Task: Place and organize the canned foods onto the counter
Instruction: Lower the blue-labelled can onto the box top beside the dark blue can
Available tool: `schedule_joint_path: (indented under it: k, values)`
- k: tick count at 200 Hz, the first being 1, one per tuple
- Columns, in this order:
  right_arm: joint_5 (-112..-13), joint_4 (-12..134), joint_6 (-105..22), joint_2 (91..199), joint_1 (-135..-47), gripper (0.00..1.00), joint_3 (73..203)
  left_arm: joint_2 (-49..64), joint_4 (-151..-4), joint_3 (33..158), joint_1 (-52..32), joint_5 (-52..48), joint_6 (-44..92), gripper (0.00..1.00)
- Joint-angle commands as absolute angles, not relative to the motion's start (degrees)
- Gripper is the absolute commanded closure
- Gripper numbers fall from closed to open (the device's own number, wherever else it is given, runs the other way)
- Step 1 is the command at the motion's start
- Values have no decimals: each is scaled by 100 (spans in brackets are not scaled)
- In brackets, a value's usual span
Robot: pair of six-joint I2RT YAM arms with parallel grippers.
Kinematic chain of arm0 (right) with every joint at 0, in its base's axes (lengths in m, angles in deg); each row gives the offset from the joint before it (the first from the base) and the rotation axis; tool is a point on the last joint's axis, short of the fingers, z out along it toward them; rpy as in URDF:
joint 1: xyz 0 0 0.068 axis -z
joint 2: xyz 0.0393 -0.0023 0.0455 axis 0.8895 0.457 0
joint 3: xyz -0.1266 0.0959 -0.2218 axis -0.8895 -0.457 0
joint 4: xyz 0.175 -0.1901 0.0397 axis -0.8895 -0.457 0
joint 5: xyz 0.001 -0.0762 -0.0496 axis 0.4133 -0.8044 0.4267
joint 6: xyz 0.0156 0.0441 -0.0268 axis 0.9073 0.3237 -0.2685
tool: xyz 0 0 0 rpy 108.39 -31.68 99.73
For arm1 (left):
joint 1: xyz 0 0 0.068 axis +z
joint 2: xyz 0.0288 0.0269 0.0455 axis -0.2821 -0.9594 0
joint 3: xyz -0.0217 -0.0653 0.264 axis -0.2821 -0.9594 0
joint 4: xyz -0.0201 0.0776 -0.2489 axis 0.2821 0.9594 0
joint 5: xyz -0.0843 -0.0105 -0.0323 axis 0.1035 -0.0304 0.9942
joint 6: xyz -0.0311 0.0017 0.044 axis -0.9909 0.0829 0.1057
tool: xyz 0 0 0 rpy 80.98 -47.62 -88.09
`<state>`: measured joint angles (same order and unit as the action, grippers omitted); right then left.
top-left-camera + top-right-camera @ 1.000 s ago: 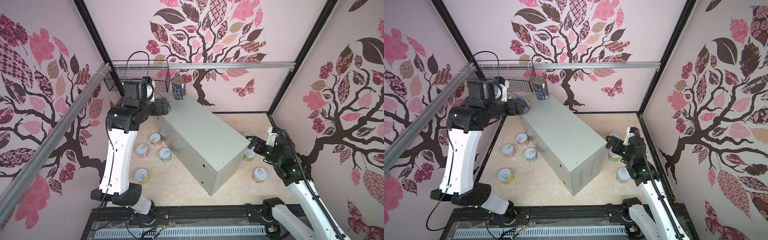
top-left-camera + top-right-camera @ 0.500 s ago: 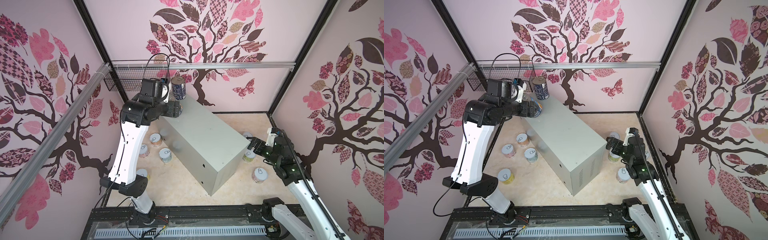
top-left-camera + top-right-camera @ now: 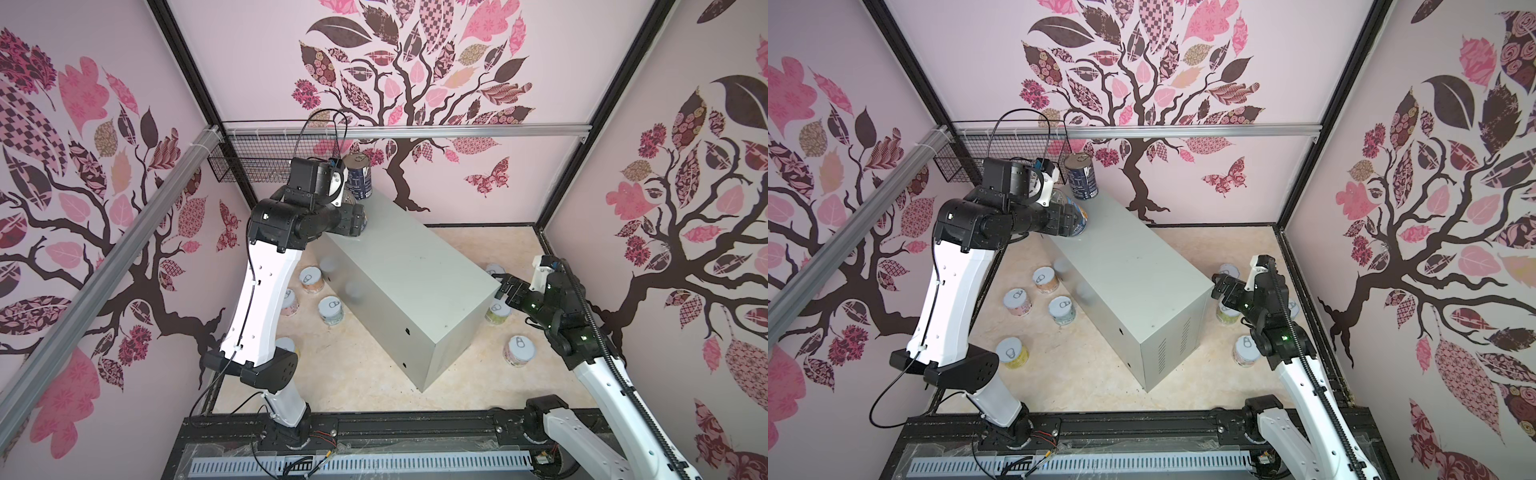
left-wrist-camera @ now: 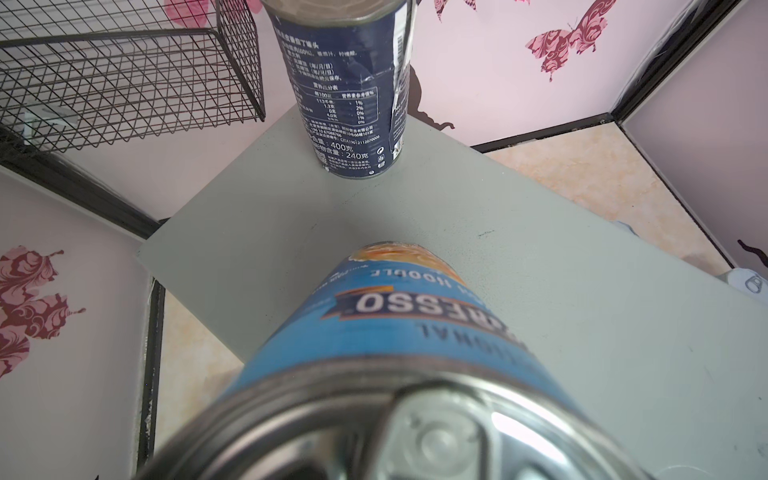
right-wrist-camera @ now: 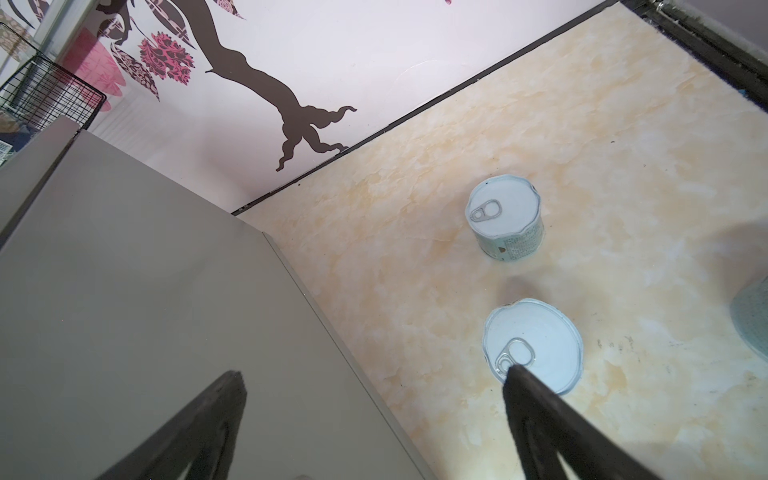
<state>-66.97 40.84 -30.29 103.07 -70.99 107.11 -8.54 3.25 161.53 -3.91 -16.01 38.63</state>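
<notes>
In both top views the left gripper [image 3: 353, 219] has come, within the last second, a little further over the far end of the counter [image 3: 415, 266]. Its fingers are closed around a blue-labelled can [image 3: 1077, 212]. The dark-blue can [image 3: 360, 179] stands upright on the counter just beyond these fingers, apart from the carried one. This means, I think, that a second tall can is about to be set down near the first. The right gripper [image 3: 505, 286] did not move; its fingers are spread wide and hold nothing, at the right-hand corner of the counter, with short white-lidded cans [image 3: 519, 351] on the floor [image 3: 374, 374] below and beside them. In the left wrist view the blue-labelled can [image 4: 399, 324] hangs under the camera over the grey-green top; whether its base already touches I cannot tell. In the right wrist view one fingertip [image 5: 534, 399] lies over the lid of a short can [image 5: 536, 340], the other over the counter. The floor is pale marbled beige and the walls are pink with a tree pattern. Four more short cans [image 3: 1061, 309] wait on the floor, well below the left fingers.
</notes>
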Motion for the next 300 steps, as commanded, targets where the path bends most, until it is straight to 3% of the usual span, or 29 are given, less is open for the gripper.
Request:
schedule_joint_path:
  k: [1, 60, 83, 109, 189, 300]
  values:
    - [-6662, 4111, -3118, 10286, -7126, 0, 10718, -782, -364, 16622, -452, -1651, 3976, 25]
    - [-6646, 4068, -3129, 10288, -7124, 0, 10738, -917, -379, 16680, -491, -1672, 4021, 18]
    - [-6644, 4064, -3132, 10276, -7125, 0, 10721, -965, -418, 16761, -506, -1736, 4020, 7]
    - [-6615, 4066, -3142, 10319, -7124, 0, 10747, -1018, -452, 16836, -515, -1737, 4024, 2]
    - [-6561, 4133, -3112, 10396, -7131, 0, 10763, -966, -645, 16762, -523, -1724, 4036, 2]
    - [-6552, 4159, -3094, 10128, -7138, 0, 10545, 25, -2561, 14092, -523, -1546, 4046, 2]
